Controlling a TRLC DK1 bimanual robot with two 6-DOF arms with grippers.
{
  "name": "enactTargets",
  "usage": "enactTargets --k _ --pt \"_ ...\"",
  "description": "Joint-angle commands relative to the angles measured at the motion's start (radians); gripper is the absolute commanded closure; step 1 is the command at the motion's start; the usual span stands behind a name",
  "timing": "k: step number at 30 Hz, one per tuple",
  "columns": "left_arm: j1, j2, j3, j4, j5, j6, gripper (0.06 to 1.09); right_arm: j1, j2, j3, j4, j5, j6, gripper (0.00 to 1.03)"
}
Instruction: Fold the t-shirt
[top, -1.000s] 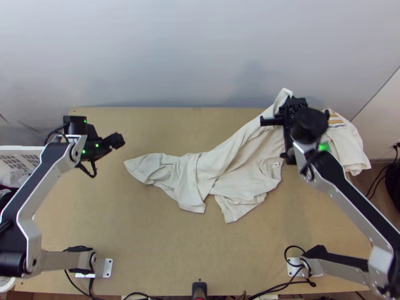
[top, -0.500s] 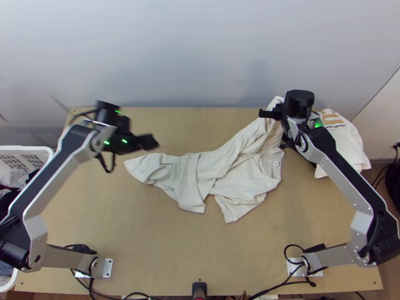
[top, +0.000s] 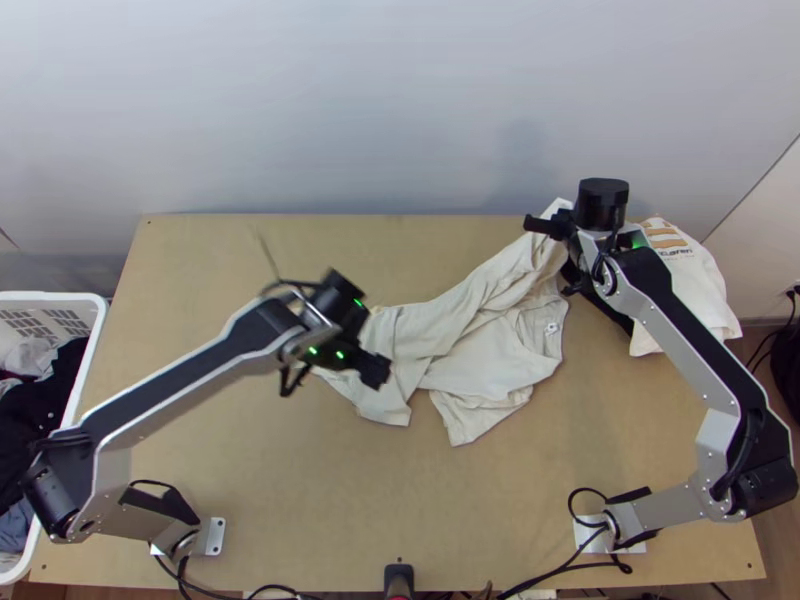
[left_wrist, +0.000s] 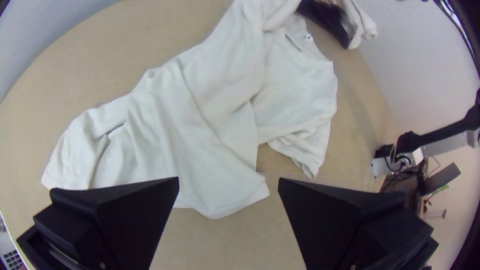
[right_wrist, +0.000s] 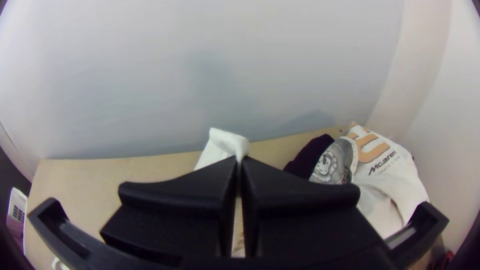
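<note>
The white t-shirt (top: 480, 350) lies bunched and creased across the table, its far right part raised to my right gripper (top: 560, 228). In the right wrist view, my right gripper (right_wrist: 239, 162) is shut on a bit of the shirt (right_wrist: 222, 142), which pokes out past its fingertips. My left gripper (top: 378, 372) is above the shirt's left part, hiding some of it. Seen from the left wrist, my left gripper (left_wrist: 228, 182) stands open with nothing between its fingers; the shirt (left_wrist: 210, 110) spreads below and beyond them.
At the far right, a pile of folded clothes (top: 685, 280) with a printed white top sits beside my right gripper. A white laundry basket (top: 92, 345) holding dark and light clothes stands left of the table. The wall (top: 400, 110) rises behind.
My left gripper has swung from the table's far left rightward and nearer, to over the shirt. My right gripper has shifted slightly, with the raised cloth end sinking a little.
</note>
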Motion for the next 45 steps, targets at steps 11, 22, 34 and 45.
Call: enactTargets --k 11,22,34,45 --pt "-0.256 0.163 -0.008 0.047 -0.088 -0.073 0.12 -0.029 -0.025 -0.035 -0.002 0.005 0.073 1.0" --pt "-0.311 0.263 0.01 0.048 -0.166 -0.114 0.17 -0.063 -0.062 -0.08 0.012 0.005 0.091 1.0" --pt "-0.291 0.332 0.015 0.05 -0.183 -0.139 0.22 -0.064 -0.088 -0.1 0.01 0.007 0.096 1.0" --pt "-0.268 0.33 0.007 0.102 -0.195 -0.113 0.98 -0.066 -0.089 -0.097 0.006 0.008 0.099 1.0"
